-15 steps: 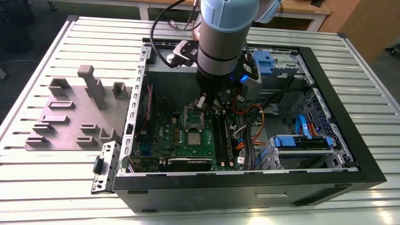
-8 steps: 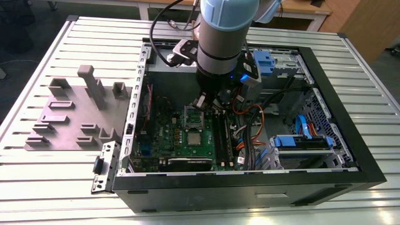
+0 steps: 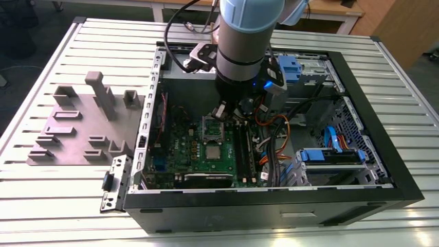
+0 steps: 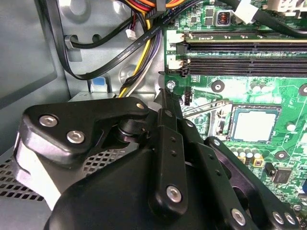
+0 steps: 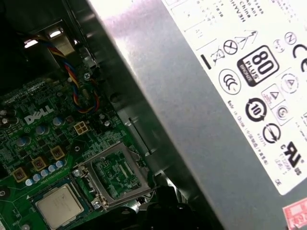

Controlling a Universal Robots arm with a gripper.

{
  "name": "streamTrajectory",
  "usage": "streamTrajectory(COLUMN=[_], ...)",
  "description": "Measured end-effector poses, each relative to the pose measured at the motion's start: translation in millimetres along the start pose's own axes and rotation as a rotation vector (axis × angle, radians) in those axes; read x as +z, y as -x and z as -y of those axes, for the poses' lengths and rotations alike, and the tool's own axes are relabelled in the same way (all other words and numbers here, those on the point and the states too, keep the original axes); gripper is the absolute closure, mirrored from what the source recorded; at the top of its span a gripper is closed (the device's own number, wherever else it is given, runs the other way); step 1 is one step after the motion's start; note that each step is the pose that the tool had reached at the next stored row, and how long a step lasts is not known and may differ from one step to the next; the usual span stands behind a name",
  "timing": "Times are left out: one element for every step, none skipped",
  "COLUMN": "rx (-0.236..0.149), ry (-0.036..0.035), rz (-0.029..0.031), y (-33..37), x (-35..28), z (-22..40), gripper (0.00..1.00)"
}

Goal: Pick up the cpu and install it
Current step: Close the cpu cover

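Blocks (image 3: 75, 128) of matte grey plastic stand on the slatted metal bench (image 3: 41, 206) at the exterior view's left, just beside an open computer case (image 3: 274, 208). Inside the case, toward its left side in that view, lies the green motherboard (image 3: 195, 157). The cpu (image 3: 215, 153), pale silver and square, lies flat in its socket on the board, and both wrist views show it seated there too. The rectangular socket frame (image 3: 213, 128) is flipped open. It is hinged just beside the cpu on the side toward the arm and does not cover the chip. The arm (image 3: 243, 46) stands over the case just right of the frame. The gripper (image 4: 165, 103) hangs above the board, near the frame and apart from the cpu. The jaws are together. Right of the arm run orange and black cables (image 3: 274, 139), then blue drive brackets (image 3: 329, 154). In the first wrist view a grey power supply (image 5: 192, 120) sits close beside the open frame.
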State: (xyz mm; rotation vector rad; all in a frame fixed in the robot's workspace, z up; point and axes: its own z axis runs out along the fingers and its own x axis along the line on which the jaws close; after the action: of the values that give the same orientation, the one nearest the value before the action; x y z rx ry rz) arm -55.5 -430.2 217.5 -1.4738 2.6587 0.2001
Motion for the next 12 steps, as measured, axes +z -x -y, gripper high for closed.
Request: streamTrajectory(rx=[0.0,0.0,0.0,0.0,0.0,0.0,0.0,0.0,0.0,0.0,0.0,0.0], ry=[0.0001,-0.0002,-0.0006,-0.0012,-0.002,-0.0026,-0.0031,-0.0035,-0.0039,-0.0042,-0.0044,-0.0047], rz=[0.0005,0.0001,-0.0004,-0.0014,-0.0028,-0.0039,-0.0047,-0.0053,-0.0059,-0.0064,-0.0067,-0.007], y=[0.1,0.1,0.2,0.2,0.2,0.2,0.2,0.2,0.2,0.3,0.4,0.4], x=[-0.1,-0.3,-0.5,-0.6,-0.8,-0.9,-1.0,-1.2,-1.4,-1.6,-1.8,-2.1], z=[0.0,0.0,-0.1,-0.1,-0.1,-0.1,-0.1,-0.1,-0.1,-0.1,-0.1,-0.1], gripper=[0.89,0.89,0.89,0.89,0.89,0.89,0.89,0.89,0.89,0.89,0.89,0.89])
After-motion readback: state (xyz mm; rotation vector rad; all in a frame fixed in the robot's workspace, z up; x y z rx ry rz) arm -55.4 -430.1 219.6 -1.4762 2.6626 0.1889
